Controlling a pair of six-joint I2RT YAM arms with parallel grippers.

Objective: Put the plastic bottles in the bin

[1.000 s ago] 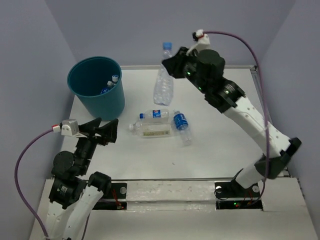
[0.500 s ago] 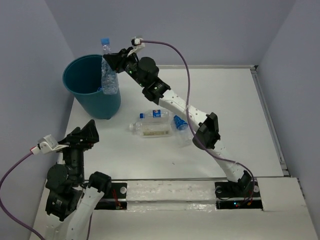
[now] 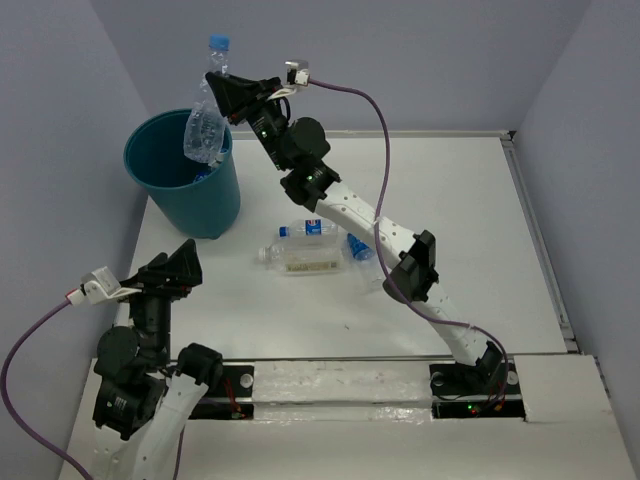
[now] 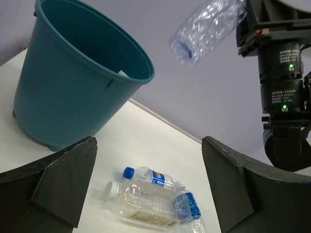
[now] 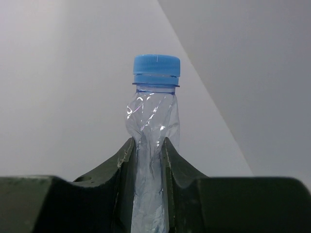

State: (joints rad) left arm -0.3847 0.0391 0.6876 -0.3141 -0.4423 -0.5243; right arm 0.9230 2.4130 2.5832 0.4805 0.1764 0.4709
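My right gripper (image 3: 224,92) is shut on a clear unlabelled bottle (image 3: 208,112) with a blue cap, squeezing its crumpled body (image 5: 149,145). It holds the bottle tilted above the right rim of the teal bin (image 3: 182,185). The bottle also shows in the left wrist view (image 4: 206,26), above the bin (image 4: 73,92). Three bottles lie together on the table: a small blue-labelled one (image 3: 310,229), a larger cream-labelled one (image 3: 300,258) and another blue-labelled one (image 3: 361,250). At least one bottle lies inside the bin (image 3: 203,172). My left gripper (image 3: 178,270) is open and empty, raised at the near left.
Grey walls close in the table on the left, back and right. The right arm stretches diagonally across the table from the near right base (image 3: 470,375) over the lying bottles. A raised edge (image 3: 535,240) runs along the table's right side.
My right gripper has carried the bottle from the back middle of the table left to above the bin and tilted it. The left arm has drawn back to the near left.
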